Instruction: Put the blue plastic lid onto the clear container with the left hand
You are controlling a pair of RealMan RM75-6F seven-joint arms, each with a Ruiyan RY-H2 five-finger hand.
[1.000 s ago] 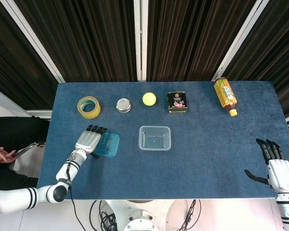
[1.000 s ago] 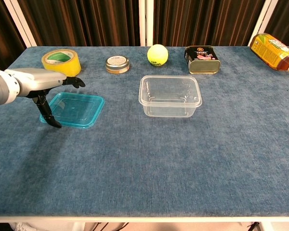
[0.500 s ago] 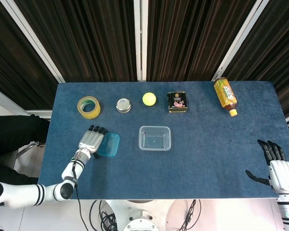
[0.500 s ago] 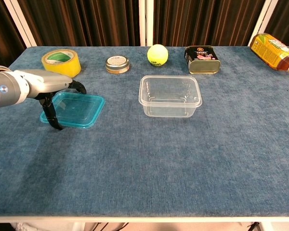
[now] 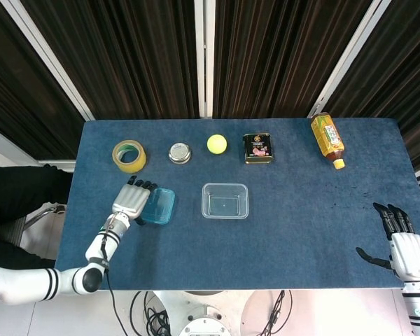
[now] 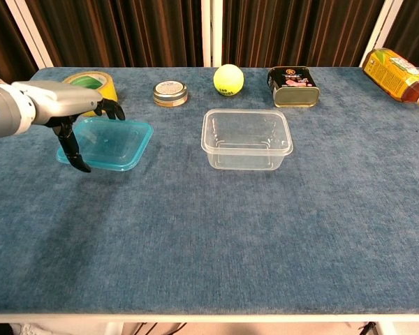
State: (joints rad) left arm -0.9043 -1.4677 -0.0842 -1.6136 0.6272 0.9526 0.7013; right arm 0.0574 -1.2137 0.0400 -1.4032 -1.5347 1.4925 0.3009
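Honestly, the lid (image 6: pixel 106 143) looks light, thin and a bit flexy, so an edge pinch suits it. Left hand (image 6: pixel 68 115) grips its left rim, lifted just off the table (image 6: pixel 265 230), well left of the container (image 6: pixel 246 139). Right hand (image 5: pixel 406 245) rests spread, holding nothing.

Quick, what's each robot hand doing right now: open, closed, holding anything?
Left robot hand: holding the blue plastic lid by its left edge.
Right robot hand: open, holding nothing.
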